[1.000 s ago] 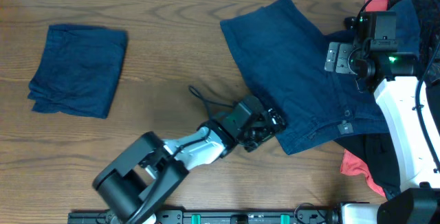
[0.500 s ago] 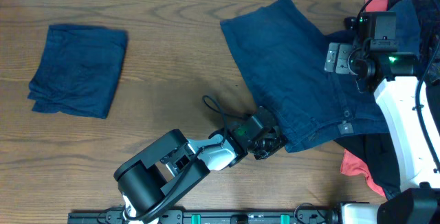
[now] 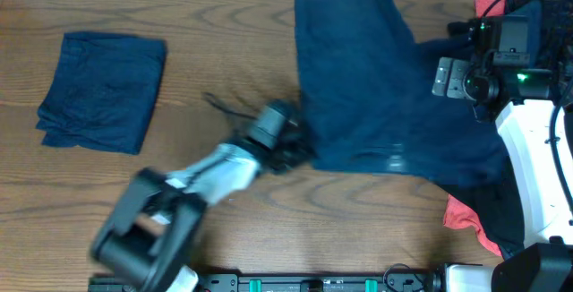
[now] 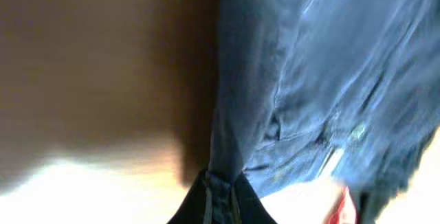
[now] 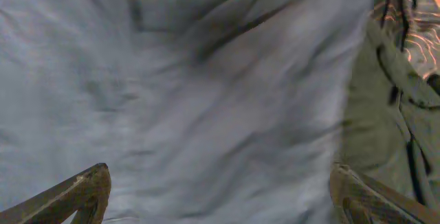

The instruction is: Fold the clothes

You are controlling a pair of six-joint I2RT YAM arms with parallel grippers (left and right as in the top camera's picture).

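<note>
The left gripper (image 4: 221, 195) is closed tight on a hem corner of the navy shorts (image 3: 385, 86), with a fold of the cloth pinched between its tips in the left wrist view. Half a second ago it held that corner low down, nearer the front edge of the bench (image 3: 224, 50). It now sits further left and further back, and its arm is smeared with motion in the overhead view. The shorts have come along with it. Earlier they lay slanted, their left edge running diagonally down to the right. Now that edge runs almost straight from the back of the bench down to the gripper, and the cloth is spread wider and flatter across the right half of the bench, its top edge reaching the back edge. The right gripper (image 5: 220, 183) is wide open and holds nothing. Its two tips stand far apart at the bottom corners of the right wrist view, above blurred blue cloth, and it has shifted only slightly over the right part of the shorts. The folded navy piece (image 3: 103, 90) lies at the far left, well apart from the shorts, in the same spot as before. The coral-red garment (image 3: 464, 216) still shows at the lower right, beside the right arm.
</note>
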